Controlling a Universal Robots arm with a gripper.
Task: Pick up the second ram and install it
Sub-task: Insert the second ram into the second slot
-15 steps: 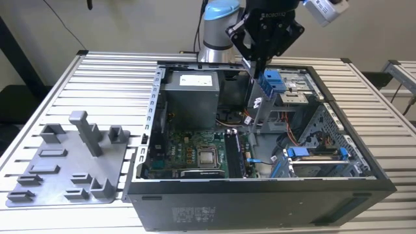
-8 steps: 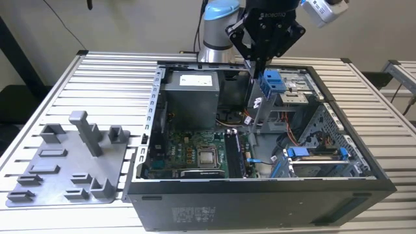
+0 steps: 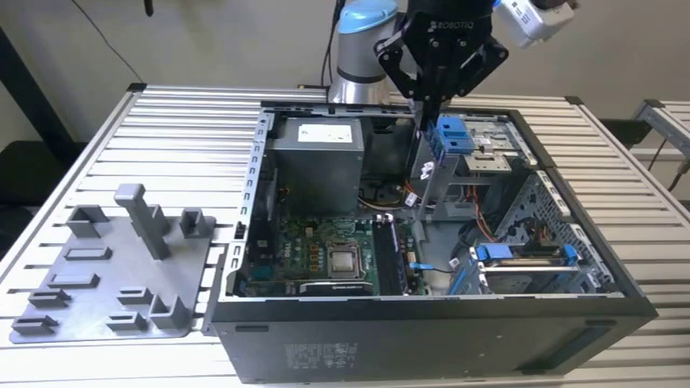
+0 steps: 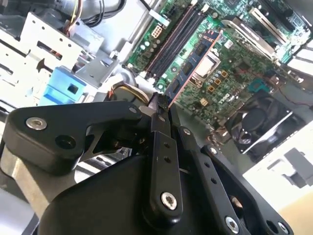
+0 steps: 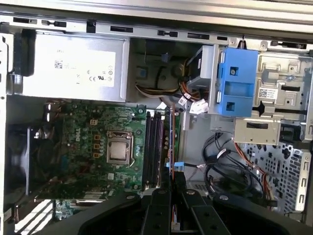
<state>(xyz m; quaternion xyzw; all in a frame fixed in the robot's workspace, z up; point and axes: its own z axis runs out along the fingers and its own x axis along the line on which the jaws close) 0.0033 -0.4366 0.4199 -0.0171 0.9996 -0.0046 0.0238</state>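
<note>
One stick, the second ram (image 4: 193, 63), juts from the gripper (image 4: 159, 105), whose fingers are clamped on its near end; that end is hidden between them.

- Second wrist view: the ram's flat face shows, with dark chips and a pale edge, slanting out above the motherboard (image 4: 230, 63) near the black memory slots (image 4: 178, 36). Cannot tell whether its far tip touches anything.
- First wrist view: the same ram (image 5: 171, 137) shows edge-on, a thin line beside the slots (image 5: 154, 147).
- Exterior view: the gripper (image 3: 424, 101) hangs above the open case (image 3: 431, 339), between the grey power-supply box (image 3: 315, 153) and a blue bracket (image 3: 453, 133). The ram is hard to pick out against the metal there.
- Fixture tray (image 3: 108, 275) sits on the bench (image 3: 183, 121), at the exterior view's left of the case.
</note>
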